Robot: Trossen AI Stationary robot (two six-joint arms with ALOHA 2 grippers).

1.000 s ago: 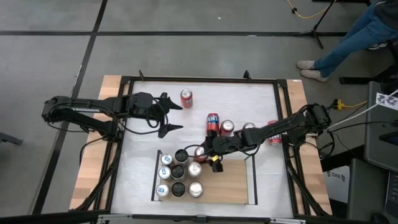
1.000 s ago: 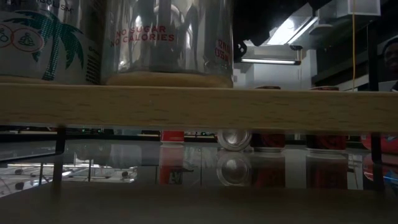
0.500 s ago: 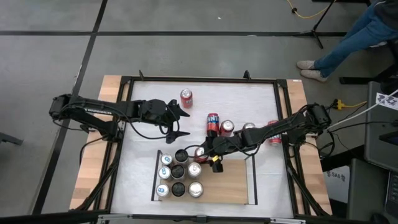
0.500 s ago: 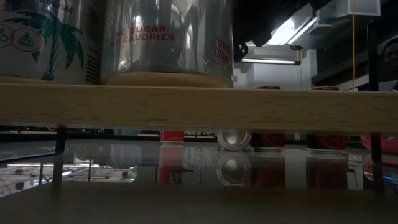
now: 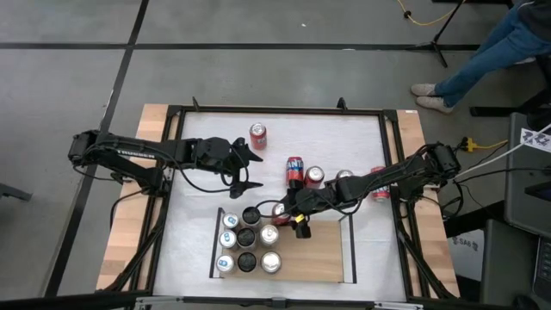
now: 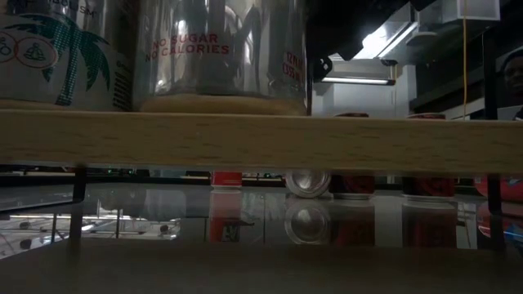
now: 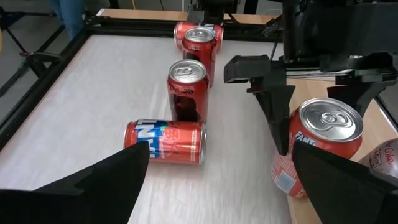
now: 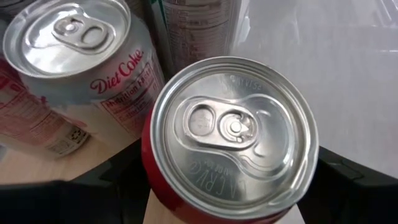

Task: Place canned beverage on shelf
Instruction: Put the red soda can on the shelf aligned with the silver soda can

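Right gripper clamps a red can at the shelf's back edge; left gripper hangs spread over the worktop.

The right gripper [image 5: 280, 212] pinches an upright red can [image 8: 233, 140], standing on the shelf [image 5: 323, 258] just beside a Diet Coke can [image 8: 71, 74] and the cans already grouped on the shelf's left part. The left gripper [image 5: 248, 168], fingers wide, hovers above the white worktop [image 5: 194, 215], near a lying red can [image 7: 166, 142] and other loose cans.
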